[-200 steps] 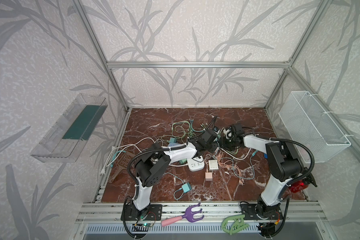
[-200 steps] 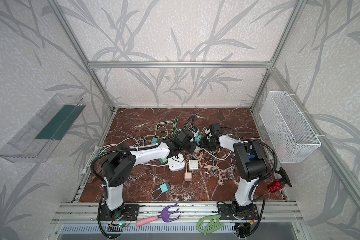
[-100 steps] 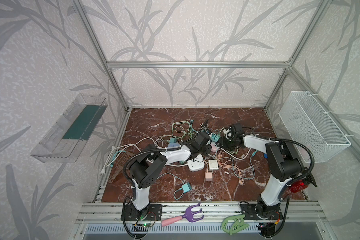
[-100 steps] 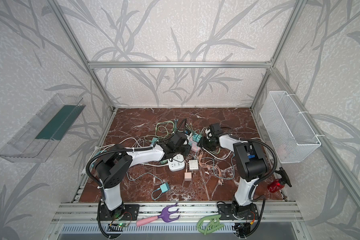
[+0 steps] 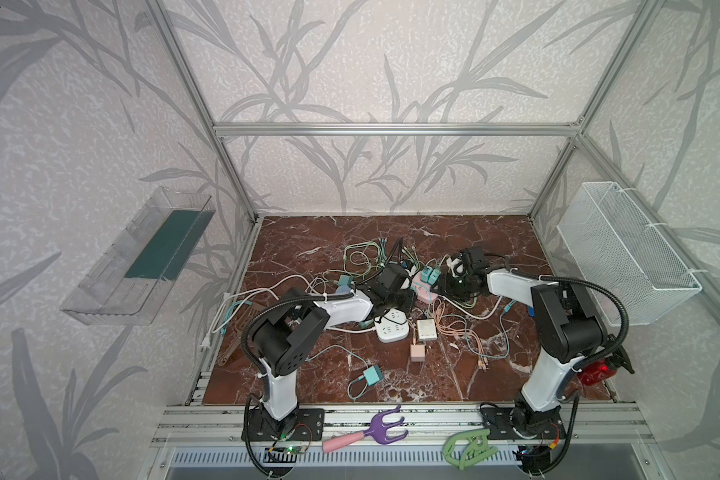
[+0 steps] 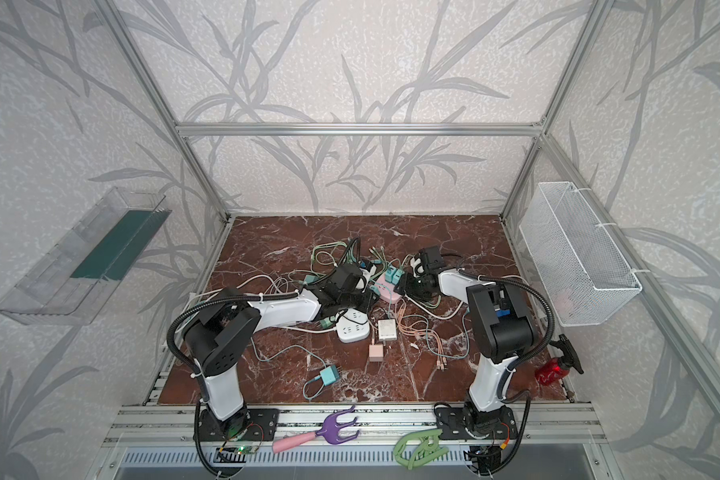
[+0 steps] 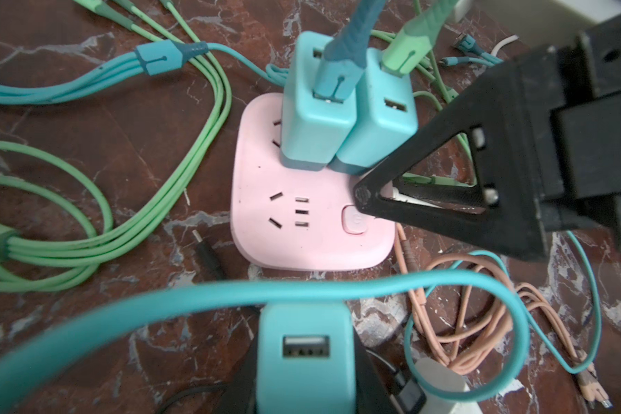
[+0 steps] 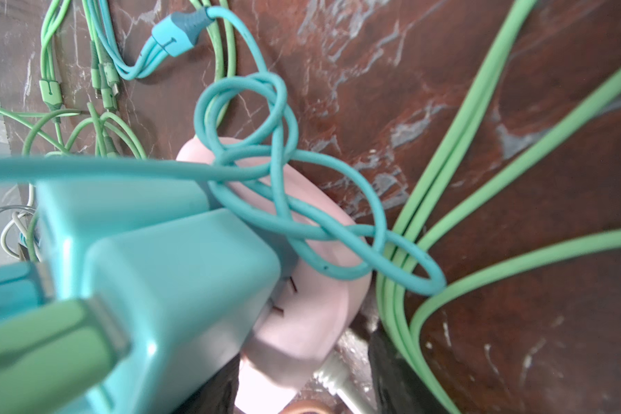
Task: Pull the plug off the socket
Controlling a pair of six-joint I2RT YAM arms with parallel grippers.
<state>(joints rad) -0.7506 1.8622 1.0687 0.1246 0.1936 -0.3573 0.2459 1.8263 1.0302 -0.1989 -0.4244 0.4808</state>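
Teal plug (image 7: 303, 358) cut by frame edge, nearest charger (image 8: 180, 286) blurred, pink socket (image 8: 312, 315) half covered

Top views: high, frontal, down over whole table (image 5: 308, 232). Wrist views: close, sharing pink socket (image 7: 312, 243).

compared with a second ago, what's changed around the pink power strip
The left gripper drew back leftward from the pink power strip, shut on a teal charger now clear of it. Unchanged: the right gripper at the strip's edge, the other two chargers plugged in.
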